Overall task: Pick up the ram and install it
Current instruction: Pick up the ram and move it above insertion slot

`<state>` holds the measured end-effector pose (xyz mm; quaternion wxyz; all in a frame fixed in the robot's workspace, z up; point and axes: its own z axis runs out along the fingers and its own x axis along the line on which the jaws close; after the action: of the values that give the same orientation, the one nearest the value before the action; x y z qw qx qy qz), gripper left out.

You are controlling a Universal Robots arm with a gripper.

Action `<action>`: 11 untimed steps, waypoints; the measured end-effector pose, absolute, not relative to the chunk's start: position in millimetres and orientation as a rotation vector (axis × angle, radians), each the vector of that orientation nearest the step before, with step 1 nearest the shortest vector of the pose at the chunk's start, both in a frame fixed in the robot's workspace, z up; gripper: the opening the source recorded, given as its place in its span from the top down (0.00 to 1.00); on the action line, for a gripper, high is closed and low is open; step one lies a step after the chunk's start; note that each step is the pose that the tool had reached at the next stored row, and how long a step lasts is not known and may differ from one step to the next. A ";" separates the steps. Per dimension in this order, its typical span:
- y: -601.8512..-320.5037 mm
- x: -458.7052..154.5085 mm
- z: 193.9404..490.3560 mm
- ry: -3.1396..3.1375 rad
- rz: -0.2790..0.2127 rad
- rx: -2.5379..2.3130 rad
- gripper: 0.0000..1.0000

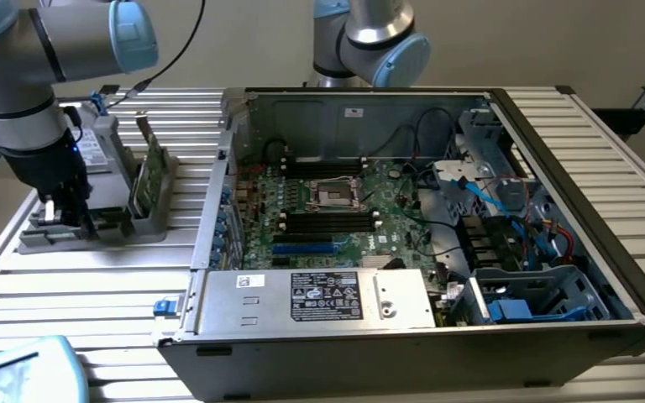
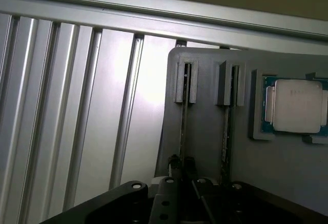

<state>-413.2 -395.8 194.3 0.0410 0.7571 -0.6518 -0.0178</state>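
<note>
1. Tool (image 2: 182, 162) is down at the grey holder (image 2: 205, 131) and looks clenched on the ram (image 2: 185, 106), one finger each side of the thin board.
2. Ram stands on edge in the holder's outer slot, its far end in a notched post. My read: that keeps it upright with the top edge free for a pinch from above.
3. Ram looks seated in the holder, not yet lifted.
4. Second stick (image 2: 227, 126) stands in the holder's next slot, just beside and untouched.
5. Processor chip (image 2: 295, 105) lies in a holder pocket past that slot.
6. Holder sits on the counter (image 1: 87, 285), beside the open computer case (image 1: 412, 353), on the exterior view's left.
7. Tall green card (image 1: 149, 172) also stands in the holder.
</note>
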 end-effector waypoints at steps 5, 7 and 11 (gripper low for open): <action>-395.8 -413.2 194.3 -1.996 -0.055 2.318 0.86; -396.0 -413.2 194.3 -1.996 -0.056 2.318 0.86; -396.1 -413.1 194.3 -1.995 -0.056 2.318 0.86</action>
<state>-413.1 -396.1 194.3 0.0413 0.7571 -0.6518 -0.0183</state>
